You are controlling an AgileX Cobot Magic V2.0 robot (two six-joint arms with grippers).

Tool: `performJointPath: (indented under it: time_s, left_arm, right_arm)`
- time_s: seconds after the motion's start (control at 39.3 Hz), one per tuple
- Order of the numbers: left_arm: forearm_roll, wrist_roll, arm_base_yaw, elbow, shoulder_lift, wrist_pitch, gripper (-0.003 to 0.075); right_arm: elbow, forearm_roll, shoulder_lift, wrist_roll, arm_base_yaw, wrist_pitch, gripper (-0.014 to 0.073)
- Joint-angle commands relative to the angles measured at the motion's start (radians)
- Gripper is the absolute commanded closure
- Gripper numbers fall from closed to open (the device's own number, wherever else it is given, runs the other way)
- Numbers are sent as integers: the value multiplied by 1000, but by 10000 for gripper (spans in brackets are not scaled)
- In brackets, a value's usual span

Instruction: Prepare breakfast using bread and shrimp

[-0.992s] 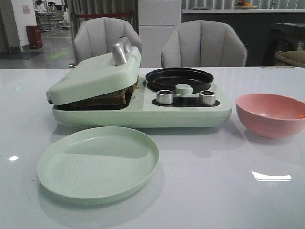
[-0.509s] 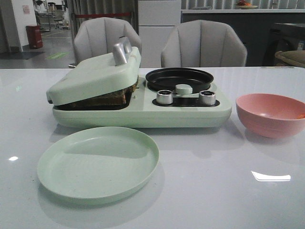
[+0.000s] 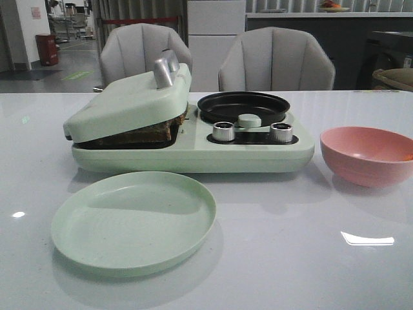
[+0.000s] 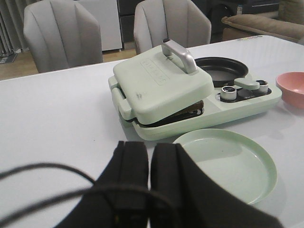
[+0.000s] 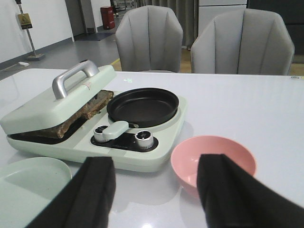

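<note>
Front view: one plate (image 3: 133,219), one bowl (image 3: 366,154) (pink), two chairs (image 3: 276,59).

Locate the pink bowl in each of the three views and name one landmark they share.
Front view: pink bowl at far right, right of the breakfast maker.
Left wrist view: cut off at the right edge.
Right wrist view: low centre-right, between the jaws.
Shared landmark: the black round pan.

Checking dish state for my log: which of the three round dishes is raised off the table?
The black round pan, seated on the pale green breakfast maker; the green plate and pink bowl rest on the table.
</note>
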Motion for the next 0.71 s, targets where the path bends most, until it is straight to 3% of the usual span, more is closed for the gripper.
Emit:
performJointPath:
  time_s: [0.0,0.36,0.69]
  left_arm:
    - [-13,-12,1,-23,0,-84,606]
    - [-13,-12,1,-23,0,-84,606]
    - [-13,-12,1,-23,0,-84,606]
  right_arm:
    - [-54,14,10,2,1,-54,109]
    - [-330,-35,228,-9,1,186,109]
    - [-538,-6,537,-7,-85,260,109]
